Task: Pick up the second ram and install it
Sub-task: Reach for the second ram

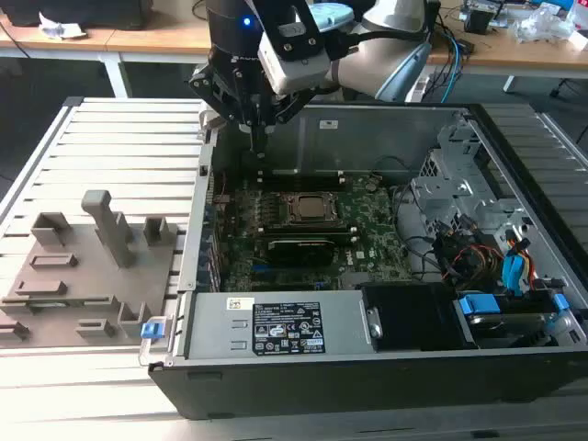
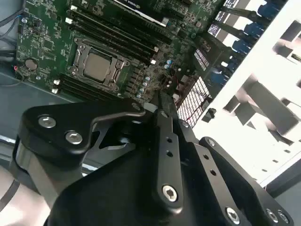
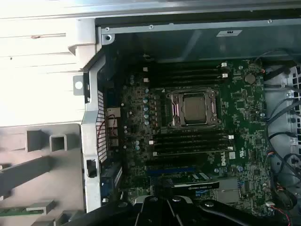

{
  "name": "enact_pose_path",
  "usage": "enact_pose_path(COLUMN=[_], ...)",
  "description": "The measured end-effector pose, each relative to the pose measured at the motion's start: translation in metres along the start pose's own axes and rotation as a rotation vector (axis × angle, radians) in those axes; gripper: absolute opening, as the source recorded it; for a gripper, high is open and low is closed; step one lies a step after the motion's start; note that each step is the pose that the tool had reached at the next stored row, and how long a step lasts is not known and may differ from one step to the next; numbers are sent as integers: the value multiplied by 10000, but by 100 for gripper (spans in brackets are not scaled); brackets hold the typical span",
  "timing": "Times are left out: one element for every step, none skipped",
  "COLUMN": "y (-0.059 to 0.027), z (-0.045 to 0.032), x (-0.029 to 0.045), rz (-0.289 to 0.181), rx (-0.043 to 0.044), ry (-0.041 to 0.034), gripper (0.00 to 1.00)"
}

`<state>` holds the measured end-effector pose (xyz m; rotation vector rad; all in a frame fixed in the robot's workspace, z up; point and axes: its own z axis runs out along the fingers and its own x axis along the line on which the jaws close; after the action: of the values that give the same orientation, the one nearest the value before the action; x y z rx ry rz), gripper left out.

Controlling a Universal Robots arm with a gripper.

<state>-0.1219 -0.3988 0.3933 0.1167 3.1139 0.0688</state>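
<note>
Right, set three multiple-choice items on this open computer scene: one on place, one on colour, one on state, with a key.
1. The black gripper hangs above: A a cardboard box; B the open black computer case; C a bookshelf.
2. The flat circuit board inside is: A green; B red; C white.
3. The square silver processor is: A under a fan; B uncovered; C missing.
Key: B, it hangs over the case's interior; A, green in both wrist views; B, its metal top shows bare.

Peeking into the open case (image 3: pixel 91 134): green motherboard (image 3: pixel 244 117) with CPU socket (image 3: pixel 194 108) dead centre, dark memory slots (image 3: pixel 188 143) either side, grey fixture (image 3: pixel 42 165) just outside the wall, gripper (image 3: pixel 164 203) over the board's left part.
</note>
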Motion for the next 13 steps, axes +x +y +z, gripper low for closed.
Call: enact_pose_path(y=[0, -7, -14, -18, -22, -26, -30, -35, -38, -39, -40, -42, -44], z=[0, -3, -4, -6, -8, -10, -10, -12, -13, -13, -14, -14, -14], x=[4, 102, 180, 243, 293, 353, 399, 469, 501, 522, 542, 569, 590], rz=[-1, 0, -2, 1, 0, -1, 0, -1, -1, 0, 0, 0, 1], rx=[-1, 0, -1, 0, -1, 0, -1, 0, 0, -1, 0, -1, -1], ry=[0, -1, -3, -3, -3, -2, -3, -2, -3, -3, -3, -3, -3], gripper=[11, 11, 11, 11, 11, 11, 11, 11, 11, 11, 11, 11, 11])
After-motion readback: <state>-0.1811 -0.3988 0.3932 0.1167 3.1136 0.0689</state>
